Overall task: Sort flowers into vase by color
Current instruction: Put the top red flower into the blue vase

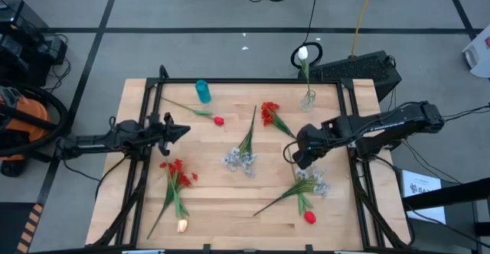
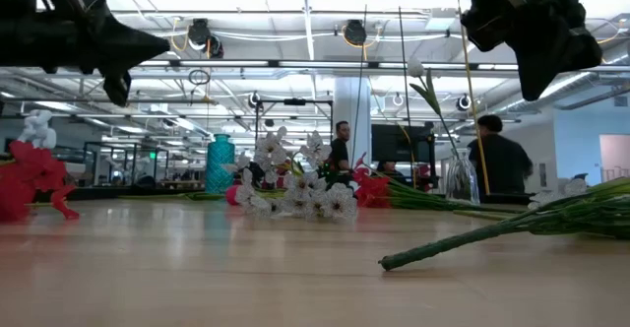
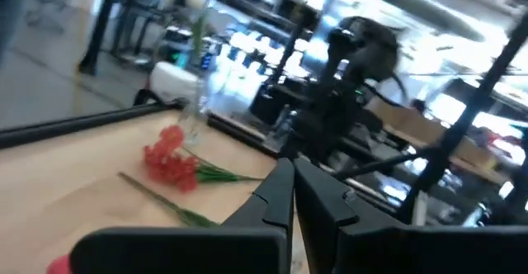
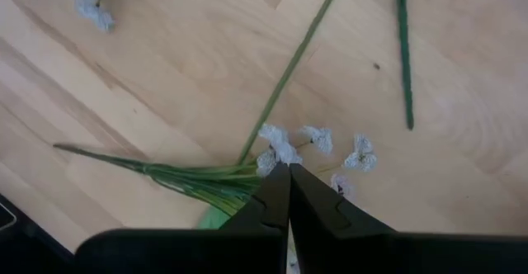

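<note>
Flowers lie scattered on the wooden table (image 1: 230,208). There is a red tulip (image 1: 218,120), two red clusters (image 1: 269,115) (image 1: 176,170), a cream tulip (image 1: 182,225), a second red tulip (image 1: 309,217) and two pale white sprays (image 1: 241,158) (image 1: 314,181). A teal vase (image 1: 203,91) stands at the far edge. A glass vase (image 1: 308,99) at the far right holds a white tulip (image 1: 303,53). My right gripper (image 4: 289,168) hangs shut, pointing down, well above the right spray's blossoms (image 4: 280,146). My left gripper (image 3: 293,165) is moving, shut, at the table's left, held level.
Green stems (image 4: 285,76) (image 4: 404,51) lie across the wood near my right gripper. In the low view a long stem (image 2: 472,238) lies on the near right. Black frame rails (image 1: 253,80) edge the table. People stand in the room beyond it (image 2: 497,160).
</note>
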`<state>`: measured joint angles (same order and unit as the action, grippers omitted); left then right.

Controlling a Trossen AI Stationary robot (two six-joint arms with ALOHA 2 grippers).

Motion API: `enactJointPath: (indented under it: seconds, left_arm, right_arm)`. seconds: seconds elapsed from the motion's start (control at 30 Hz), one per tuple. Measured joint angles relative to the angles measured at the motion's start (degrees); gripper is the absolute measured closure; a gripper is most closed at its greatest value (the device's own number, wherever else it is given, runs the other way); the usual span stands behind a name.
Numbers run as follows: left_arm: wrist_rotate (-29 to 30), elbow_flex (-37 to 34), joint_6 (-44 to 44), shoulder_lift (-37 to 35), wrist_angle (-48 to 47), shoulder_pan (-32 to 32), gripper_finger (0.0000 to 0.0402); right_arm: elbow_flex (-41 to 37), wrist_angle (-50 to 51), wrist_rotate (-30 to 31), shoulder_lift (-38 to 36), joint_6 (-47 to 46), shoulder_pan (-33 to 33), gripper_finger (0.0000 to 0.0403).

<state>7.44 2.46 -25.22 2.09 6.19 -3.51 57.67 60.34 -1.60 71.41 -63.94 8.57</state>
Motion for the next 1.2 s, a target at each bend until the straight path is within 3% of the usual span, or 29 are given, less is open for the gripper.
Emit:
enactJointPath:
  seconds: [0.27, 0.47, 0.83, 1.0, 1.2]
  left_arm:
    - [6.8, 7.4, -1.3, 12.5, -1.0, -0.3, 0.0399]
    - [6.2, 18.0, -0.8, 27.8, -3.1, -1.1, 0.04]
    - [3.0, 45.2, 12.0, 52.7, -30.8, -3.7, 0.04]
    - [-2.7, 51.5, 18.2, 61.4, -30.7, -3.6, 0.0381]
    - [-3.1, 55.1, 16.2, 69.1, -31.2, -3.4, 0.0351]
  right_arm:
    - [0.0, 0.4, 3.7, 0.0, 5.4, 0.6, 0.0403]
    - [-1.3, 0.3, 5.0, 0.0, 11.1, 1.2, 0.0403]
    - [-12.3, -6.6, 2.7, 0.0, 12.6, 5.9, 0.0403]
    - [-14.5, -9.4, 2.8, 0.0, 12.3, 6.8, 0.0403]
    - [-14.5, -10.2, 3.0, 0.0, 14.6, 7.7, 0.0403]
